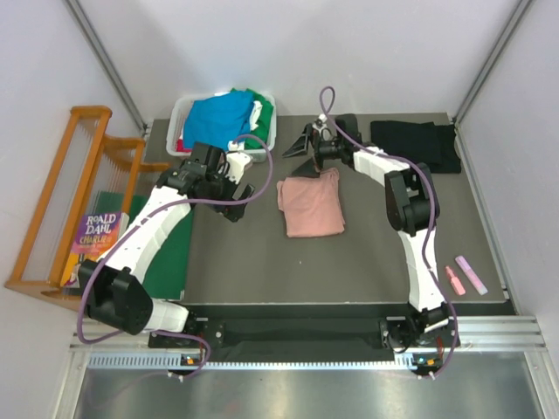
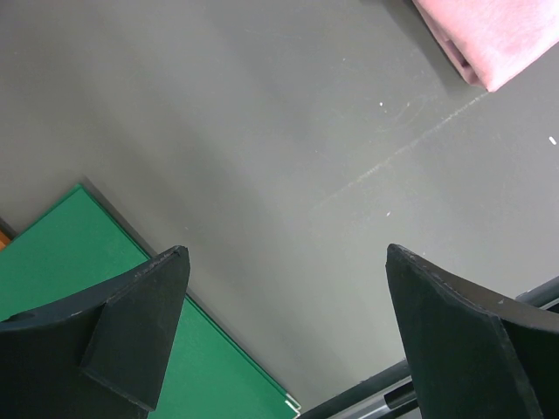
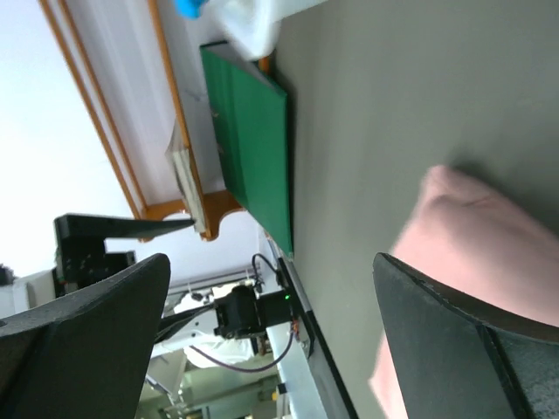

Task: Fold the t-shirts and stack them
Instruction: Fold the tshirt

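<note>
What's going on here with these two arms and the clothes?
Two robot arms are folding t-shirts. A pink t-shirt lies folded mid-table; a black t-shirt lies folded at the far right. More shirts, a blue t-shirt on top, sit in a white bin at the far left. Neither arm holds anything: the left pincer is open over bare table left of the pink one, the right pincer open near its far edge.

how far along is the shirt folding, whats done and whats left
Done: the pink t-shirt looks folded mid-table, and the black t-shirt looks folded at the far right.
In hand: nothing; the left gripper and right gripper are open and empty.
Left: stacking those two, plus the blue t-shirt, green t-shirt and others in the bin.
</note>
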{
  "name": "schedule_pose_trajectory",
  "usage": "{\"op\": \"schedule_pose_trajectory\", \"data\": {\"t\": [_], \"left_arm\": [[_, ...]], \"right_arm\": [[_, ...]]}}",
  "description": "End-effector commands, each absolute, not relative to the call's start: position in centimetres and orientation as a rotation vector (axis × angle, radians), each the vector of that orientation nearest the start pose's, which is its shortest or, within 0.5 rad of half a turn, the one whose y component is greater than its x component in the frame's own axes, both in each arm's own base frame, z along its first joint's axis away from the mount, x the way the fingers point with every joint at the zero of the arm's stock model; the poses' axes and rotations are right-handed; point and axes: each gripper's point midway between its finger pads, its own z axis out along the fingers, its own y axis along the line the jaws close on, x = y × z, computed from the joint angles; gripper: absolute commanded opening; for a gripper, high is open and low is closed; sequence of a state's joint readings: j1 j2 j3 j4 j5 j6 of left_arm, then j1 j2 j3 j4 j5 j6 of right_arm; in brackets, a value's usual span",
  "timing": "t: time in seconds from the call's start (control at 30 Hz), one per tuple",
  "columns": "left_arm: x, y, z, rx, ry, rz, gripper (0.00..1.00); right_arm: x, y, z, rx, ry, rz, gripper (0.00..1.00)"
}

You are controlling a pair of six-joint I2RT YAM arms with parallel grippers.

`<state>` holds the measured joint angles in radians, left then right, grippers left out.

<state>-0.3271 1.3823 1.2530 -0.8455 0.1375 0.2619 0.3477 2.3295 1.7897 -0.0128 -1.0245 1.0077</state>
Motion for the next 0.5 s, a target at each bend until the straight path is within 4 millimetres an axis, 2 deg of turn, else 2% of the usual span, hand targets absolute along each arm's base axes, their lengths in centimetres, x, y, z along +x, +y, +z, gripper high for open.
{"op": "schedule_pose_trajectory", "data": {"t": [0.0,0.07,0.13,0.2,0.27,0.4,0.43,0.47], "left_arm": [[30.9,-12.0,18.2,0.776,2.376,-0.216,0.99],[30.7,-12.1,18.4,0.778,2.372,-0.228,0.99],[30.8,-12.1,18.5,0.779,2.368,-0.223,0.99],[30.8,-12.0,18.4,0.782,2.374,-0.220,0.99],[30.8,-12.1,18.4,0.782,2.379,-0.223,0.99],[30.6,-12.3,18.5,0.782,2.378,-0.244,0.99],[30.6,-12.3,18.6,0.780,2.377,-0.245,0.99],[30.6,-12.3,18.6,0.780,2.377,-0.245,0.99]], "right_arm": [[45.9,33.4,7.9,0.197,2.526,1.818,1.00],[45.4,32.9,5.4,0.248,2.566,1.813,1.00],[45.4,32.5,4.5,0.261,2.574,1.807,1.00],[45.6,31.9,4.4,0.269,2.568,1.802,1.00],[46.1,31.6,5.7,0.240,2.538,1.817,1.00],[47.5,29.8,9.7,0.195,2.446,1.836,1.00],[47.7,29.3,11.6,0.163,2.411,1.830,1.00],[47.6,28.8,11.9,0.168,2.404,1.825,1.00]]}}
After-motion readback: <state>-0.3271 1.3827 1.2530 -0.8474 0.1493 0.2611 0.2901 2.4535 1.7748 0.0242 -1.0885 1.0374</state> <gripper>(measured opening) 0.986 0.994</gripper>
